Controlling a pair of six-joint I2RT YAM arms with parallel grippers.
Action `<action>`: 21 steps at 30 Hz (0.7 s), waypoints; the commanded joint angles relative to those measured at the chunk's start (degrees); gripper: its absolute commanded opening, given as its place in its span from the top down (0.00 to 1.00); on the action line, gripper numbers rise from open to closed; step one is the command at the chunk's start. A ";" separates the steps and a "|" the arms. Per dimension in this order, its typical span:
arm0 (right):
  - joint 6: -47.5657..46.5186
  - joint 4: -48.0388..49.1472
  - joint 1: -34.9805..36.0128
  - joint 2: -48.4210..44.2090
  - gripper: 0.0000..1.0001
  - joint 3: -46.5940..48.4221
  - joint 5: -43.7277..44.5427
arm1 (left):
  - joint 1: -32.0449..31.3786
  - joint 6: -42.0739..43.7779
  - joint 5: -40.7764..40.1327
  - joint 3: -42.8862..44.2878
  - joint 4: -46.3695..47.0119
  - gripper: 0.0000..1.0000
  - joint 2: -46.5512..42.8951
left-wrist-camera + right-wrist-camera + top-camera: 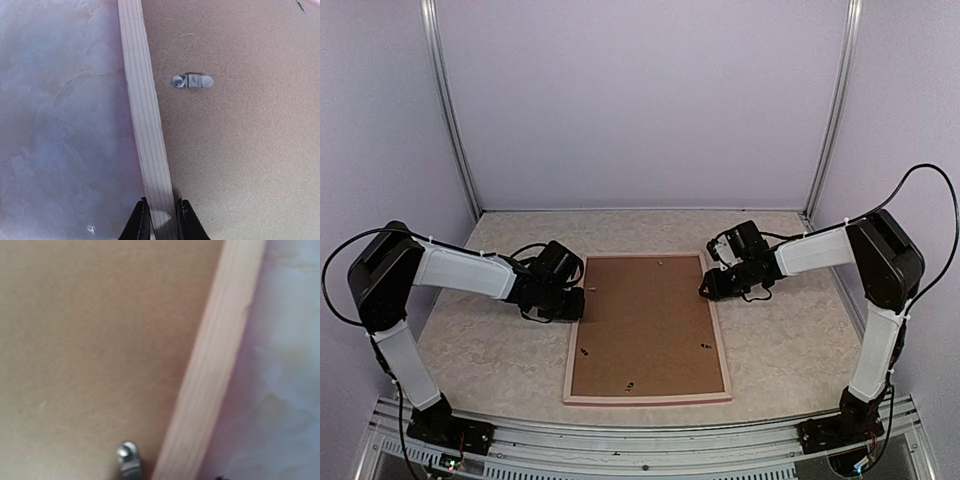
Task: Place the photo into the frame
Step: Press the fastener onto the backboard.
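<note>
left fingers (139,224) clamp the frame (145,125) rail, brown backing board (240,160) beside it

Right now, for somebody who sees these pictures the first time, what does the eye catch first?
First, the large frame lying face down in the middle of the marbled table, its pale wood back up and a brown backing board filling it. Then the left gripper clamps the frame's left rail, and the right gripper is near the far end of its right rail.

frame (645,398): pale pinkish wood | backing board (645,325): brown | table (790,340): beige marbled
</note>
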 commanded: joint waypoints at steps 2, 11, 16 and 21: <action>-0.28 -1.18 -1.02 0.52 0.54 1.17 -5.22 | -0.13 2.58 -0.22 1.07 -1.13 1.00 1.48; 0.56 -0.64 -2.16 0.85 0.59 2.68 -5.84 | -0.11 2.76 -0.15 1.07 -1.20 1.00 1.62; -0.32 -1.77 -2.58 2.29 0.64 4.44 -5.40 | -0.09 2.77 -0.19 0.98 -1.30 1.00 1.36; -1.10 -1.89 -2.63 2.92 0.65 4.12 -5.89 | -0.09 2.77 -0.18 1.11 -1.39 1.00 1.36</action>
